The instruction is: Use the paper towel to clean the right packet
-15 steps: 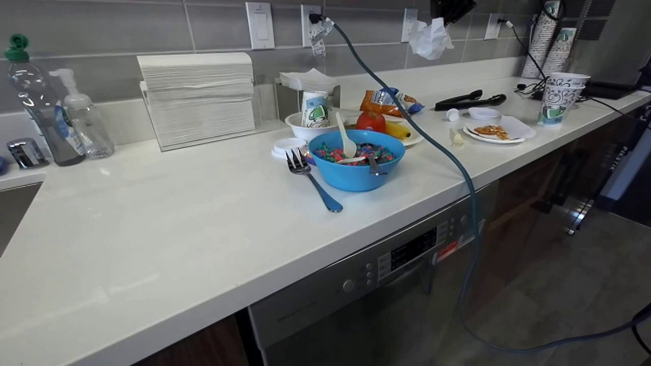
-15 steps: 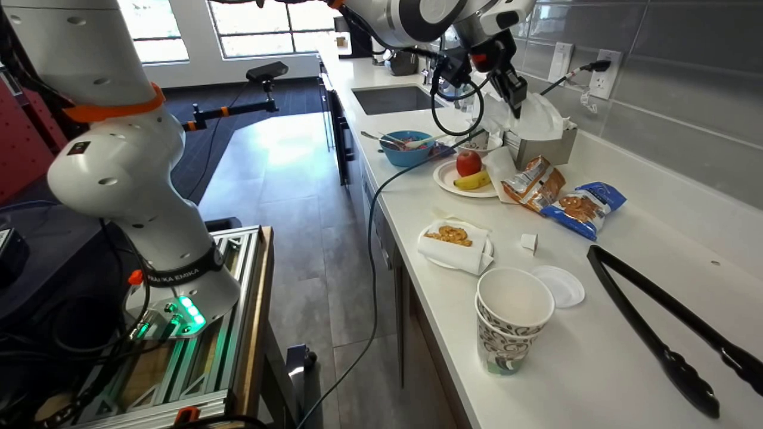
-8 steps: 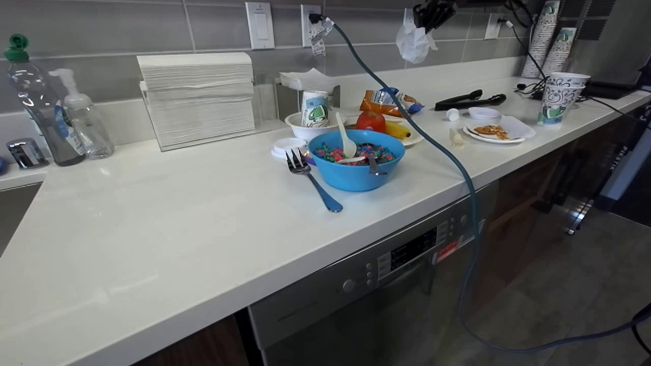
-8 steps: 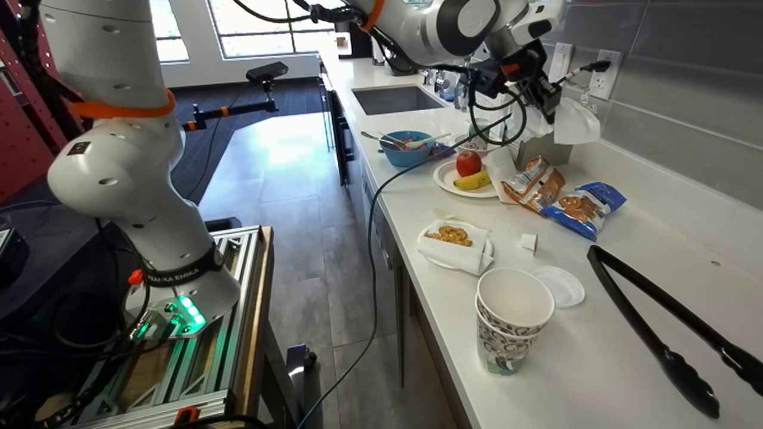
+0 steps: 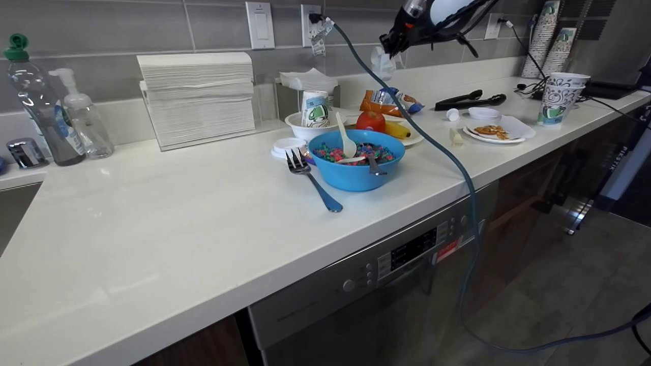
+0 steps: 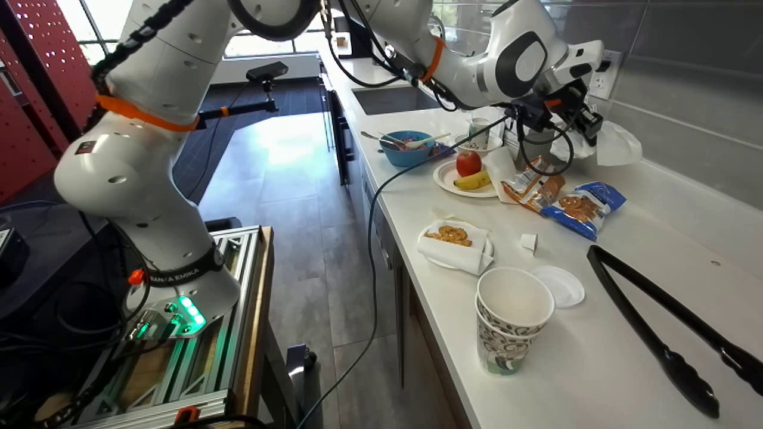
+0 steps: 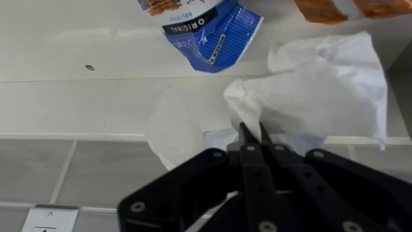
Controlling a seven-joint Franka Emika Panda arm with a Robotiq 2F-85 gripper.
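The paper towel is a crumpled white sheet. My gripper is shut on its pinched middle, and its loose ends spread to both sides. In an exterior view the towel hangs from the gripper near the wall, above the counter behind the packets. The towel also hangs under the gripper in an exterior view. The blue packet lies on the counter to the right of the orange packet. In the wrist view the blue packet and orange packet are apart from the towel.
A tiled wall rises close behind the gripper. A metal napkin holder stands beside the packets. Black tongs, paper cups, a food plate, a fruit plate and a blue bowl stand on the counter. A cable crosses it.
The gripper has carried the paper towel past the napkin holder, lower and closer to the packets. The gripper has stayed shut on it. The packets have not moved.
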